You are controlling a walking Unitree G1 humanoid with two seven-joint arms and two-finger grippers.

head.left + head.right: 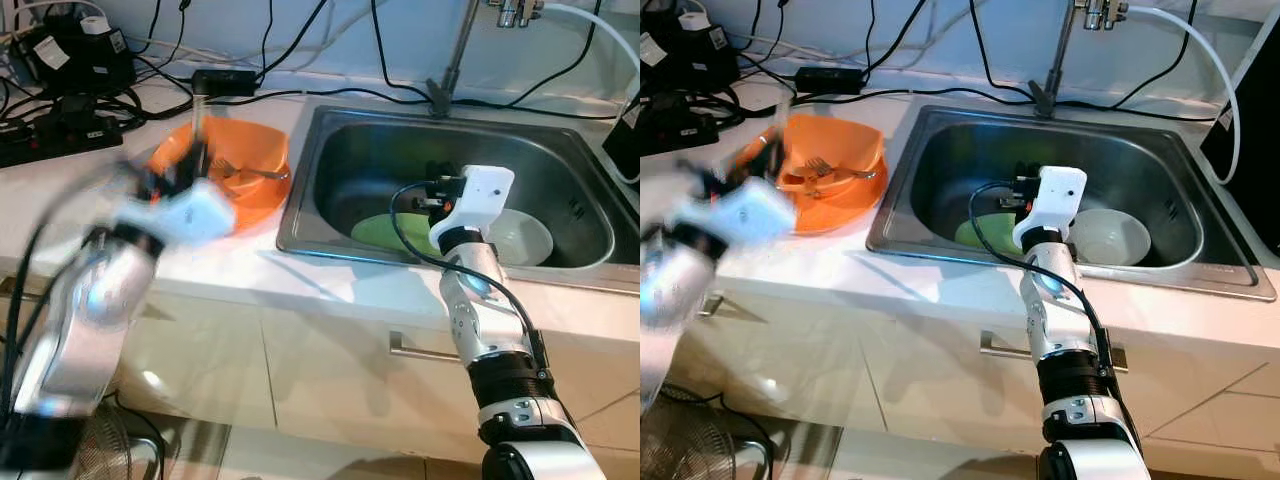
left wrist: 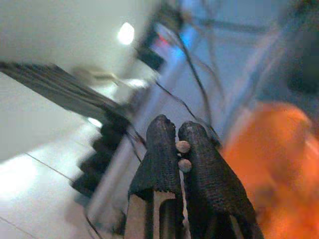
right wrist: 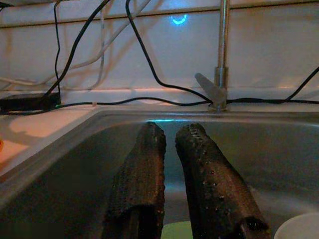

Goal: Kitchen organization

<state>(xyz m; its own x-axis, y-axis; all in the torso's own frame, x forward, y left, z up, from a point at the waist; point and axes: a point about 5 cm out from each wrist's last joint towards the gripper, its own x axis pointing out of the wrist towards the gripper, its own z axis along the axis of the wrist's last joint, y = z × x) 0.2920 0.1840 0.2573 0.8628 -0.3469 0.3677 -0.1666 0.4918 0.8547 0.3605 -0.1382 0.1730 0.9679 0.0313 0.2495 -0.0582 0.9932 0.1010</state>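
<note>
An orange bowl (image 1: 250, 160) stands on the white counter left of the sink, with a metal fork (image 1: 252, 174) lying in it. My left gripper (image 2: 177, 132) is blurred by motion at the bowl's near-left rim, fingers pressed shut with two thin sticks held between them. My right gripper (image 3: 169, 132) reaches over the steel sink (image 1: 300, 215), its fingers close together and holding nothing. It hangs well above a green plate (image 1: 380, 232). A white bowl (image 1: 528, 240) rests beside the plate on the sink floor.
Black power strips and adapters (image 1: 60, 70) with tangled cables crowd the counter's back left. The faucet (image 1: 450, 60) rises behind the sink. Below the counter are a cabinet handle (image 1: 420, 350) and a floor fan (image 1: 110, 450).
</note>
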